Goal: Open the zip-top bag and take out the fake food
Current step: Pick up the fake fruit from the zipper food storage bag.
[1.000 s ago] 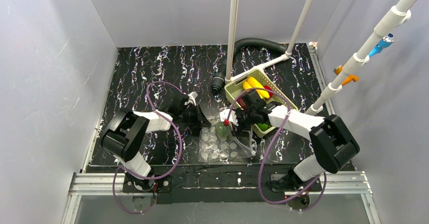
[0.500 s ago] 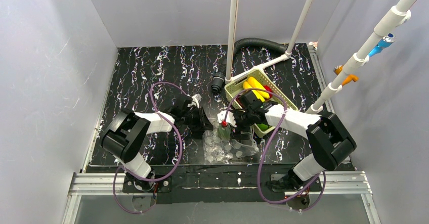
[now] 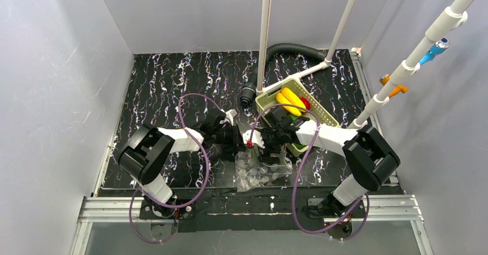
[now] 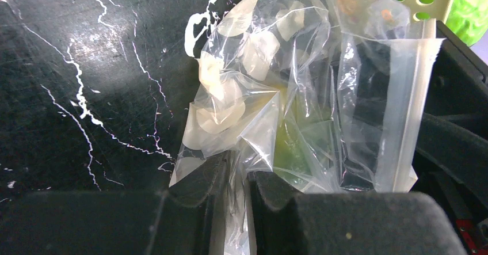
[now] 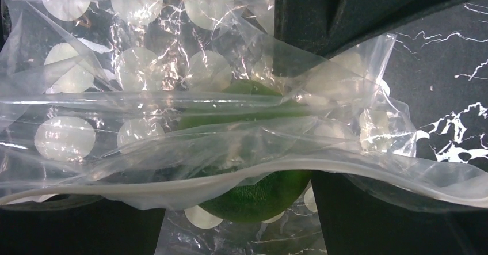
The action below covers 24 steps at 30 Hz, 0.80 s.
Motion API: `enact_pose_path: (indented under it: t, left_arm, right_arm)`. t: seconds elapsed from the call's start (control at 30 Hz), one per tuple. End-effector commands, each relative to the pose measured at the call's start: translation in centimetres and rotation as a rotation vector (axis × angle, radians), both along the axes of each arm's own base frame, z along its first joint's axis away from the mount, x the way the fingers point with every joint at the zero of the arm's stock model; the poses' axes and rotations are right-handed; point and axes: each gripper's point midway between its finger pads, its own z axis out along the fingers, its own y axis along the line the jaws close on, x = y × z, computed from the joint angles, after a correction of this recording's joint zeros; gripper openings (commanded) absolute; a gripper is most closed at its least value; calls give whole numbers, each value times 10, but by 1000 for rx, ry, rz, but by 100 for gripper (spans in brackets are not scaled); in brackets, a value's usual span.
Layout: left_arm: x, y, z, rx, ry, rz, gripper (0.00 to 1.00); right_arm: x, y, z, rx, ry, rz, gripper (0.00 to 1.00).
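**Bag pinched by left gripper, green piece inside**

Bag (image 3: 260,168): clear film with white dots, crumpled and bunched. It sits at table (image 3: 167,82) centre, close to the near edge. Its upper end is gathered where the two grippers meet, and its lower end lies on the black marbled top. In the left wrist view the bag (image 4: 259,94) is folded into creases with a green tint showing through. In the right wrist view the zip strip (image 5: 172,193) runs across as a pale thick band. A green piece (image 5: 259,196) shows behind the film, half below the strip.

Left gripper (image 3: 237,140) (image 4: 230,183): jaws narrow, a fold of bag film clamped between them.

Right gripper (image 3: 263,144) (image 5: 239,212): jaws wide apart, with the strip and the green piece lying across the gap. No pinch is visible.

Edges and room:
- The basket (image 3: 323,115) stands just beyond and right of the right gripper, near the bag's right side. It holds a banana (image 3: 289,101) and a red piece (image 3: 305,102).
- A hose (image 3: 288,50) and a pipe (image 3: 263,48) stand at the far centre, behind the basket.
- Grey walls close the left, far and right sides.
- The widest stretch of table top is far and left of the left arm.
- Only a narrow strip of table shows between the bag and the near edge.
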Motion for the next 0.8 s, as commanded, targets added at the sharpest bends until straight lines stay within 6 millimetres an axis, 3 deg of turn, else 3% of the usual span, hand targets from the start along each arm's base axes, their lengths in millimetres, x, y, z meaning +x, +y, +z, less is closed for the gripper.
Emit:
enact_pose_path:
  t: [0.0,0.4,0.63,0.77]
  left_arm:
    - [-3,-11,8,-28,0,-39,14]
    - [-9,-13,7,-50,1,-34,13]
    - [-12,-8,6,-41,-5,-25,12]
    - [-13,7,2,26,-29,-9,10]
  right_arm:
    - [8,15,5,8,-27,0,92]
    - [3,19,-7,-39,-29,12,85]
    - [0,21,-11,-58,-25,23,65]
    - [4,16,-6,-71,-39,21,45]
